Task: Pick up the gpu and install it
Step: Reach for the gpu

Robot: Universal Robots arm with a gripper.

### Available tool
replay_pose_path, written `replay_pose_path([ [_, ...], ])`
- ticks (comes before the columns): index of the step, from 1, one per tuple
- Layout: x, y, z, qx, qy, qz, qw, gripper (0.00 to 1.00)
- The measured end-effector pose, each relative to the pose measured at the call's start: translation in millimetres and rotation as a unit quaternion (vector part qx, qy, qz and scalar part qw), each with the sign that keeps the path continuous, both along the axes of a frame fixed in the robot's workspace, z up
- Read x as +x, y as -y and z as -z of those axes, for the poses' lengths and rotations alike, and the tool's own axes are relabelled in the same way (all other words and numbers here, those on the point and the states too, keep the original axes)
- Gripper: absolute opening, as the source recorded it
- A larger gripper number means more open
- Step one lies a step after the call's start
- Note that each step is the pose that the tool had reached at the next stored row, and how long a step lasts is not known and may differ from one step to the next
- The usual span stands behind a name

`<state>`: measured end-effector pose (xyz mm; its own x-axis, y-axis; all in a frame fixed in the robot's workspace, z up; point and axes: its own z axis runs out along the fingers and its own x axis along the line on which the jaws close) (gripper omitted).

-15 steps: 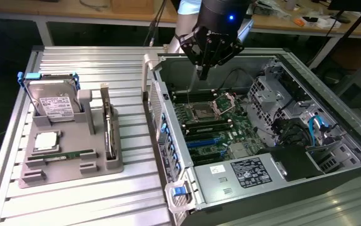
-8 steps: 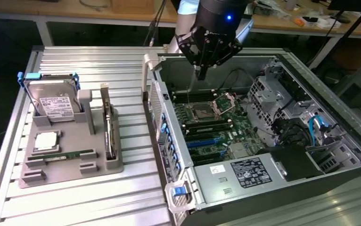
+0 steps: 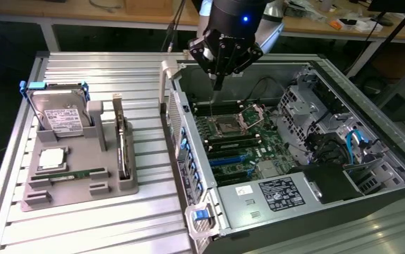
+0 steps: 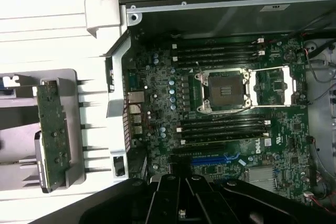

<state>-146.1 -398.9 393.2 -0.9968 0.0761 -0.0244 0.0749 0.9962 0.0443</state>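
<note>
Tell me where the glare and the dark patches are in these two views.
Exterior view: the ribbed table shines brightly; the computer case is darker inside. Wrist view: the table is washed out to white, the motherboard evenly lit, the tool a dark silhouette.

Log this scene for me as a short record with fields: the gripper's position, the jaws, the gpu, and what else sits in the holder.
gripper: above the open computer case, over the motherboard
jaws: shut, nothing between them
gpu: standing on edge in the grey holder, not picked up
also in holder: hard drive, memory stick
holder position: beside the case, on the exterior view's left
</note>
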Motion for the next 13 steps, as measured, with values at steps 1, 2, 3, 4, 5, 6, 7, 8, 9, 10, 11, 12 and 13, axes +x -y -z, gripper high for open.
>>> replay_pose_path([
  [1, -2.9, 0.0, 0.0, 0.0000, 0.0000, 0.000, 1.0000, 0.11],
  [2, -6.7, 0.0, 0.0, 0.0001, 0.0000, 0.000, 1.0000, 0.11],
  [3, -10.1, 0.0, 0.1, 0.0001, 0.0001, 0.000, 1.0000, 0.11],
  [4, -15.8, 0.0, 0.1, 0.0001, 0.0001, 0.000, 1.0000, 0.11],
  [5, -19.7, 0.0, 0.0, 0.0001, 0.0000, 0.000, 1.0000, 0.11],
  [6, -23.2, 0.0, 0.1, 0.0001, 0.0000, 0.000, 1.0000, 0.11],
  [7, -26.8, 0.0, 0.1, 0.0001, 0.0000, 0.000, 1.0000, 0.11],
  [8, -29.8, 0.0, 0.0, 0.0001, 0.0000, 0.000, 1.0000, 0.11],
  [9, -30.2, 0.0, 0.0, 0.0001, 0.0000, 0.000, 1.0000, 0.11],
  [10, -30.2, 0.0, 0.1, 0.0001, 0.0000, 0.000, 1.0000, 0.11],
  [11, -30.2, 0.0, 0.1, 0.0001, 0.0000, 0.000, 1.0000, 0.11],
  [12, -30.4, 0.0, 0.0, 0.0001, 0.0000, 0.000, 1.0000, 0.11],
  [13, -35.5, 0.0, 0.0, 0.0003, 0.0000, 0.000, 1.0000, 0.11],
])
